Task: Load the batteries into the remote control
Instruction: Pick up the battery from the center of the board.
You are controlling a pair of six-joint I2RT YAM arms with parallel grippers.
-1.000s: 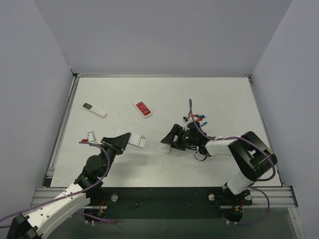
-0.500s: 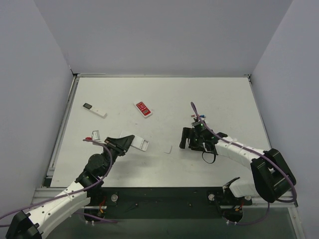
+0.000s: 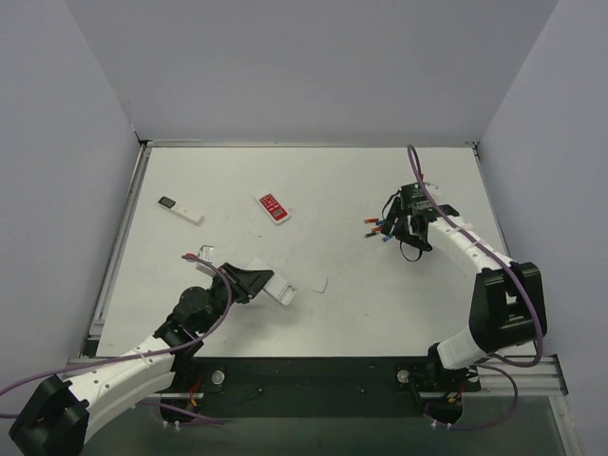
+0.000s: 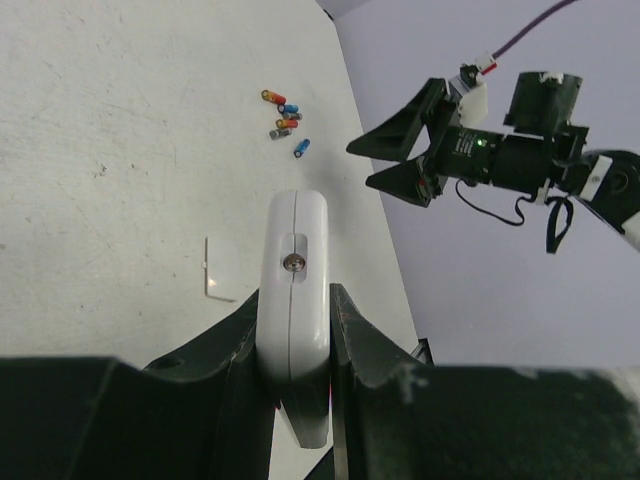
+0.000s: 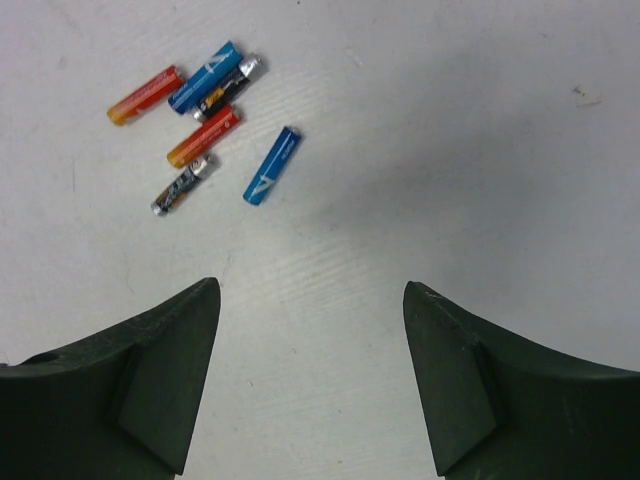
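1. So, my right gripper (image 5: 310, 290) hovered wide open and empty, just short of the batteries (image 5: 272, 165) on the table (image 5: 450, 120).
2. My left gripper (image 4: 297, 312) clamped the remote control (image 4: 295, 250).
3. My call: straddle the lone blue cell crosswise and avoid the red cells (image 5: 203, 136).

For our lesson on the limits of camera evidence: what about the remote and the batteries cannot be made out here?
Broad white rectangular remote control: left wrist view shows neither keypad nor battery bay; left gripper covers its middle.
Small blue, red and black cylindrical batteries: right wrist view, printed markings too small to read; top view, cells too tiny to count.
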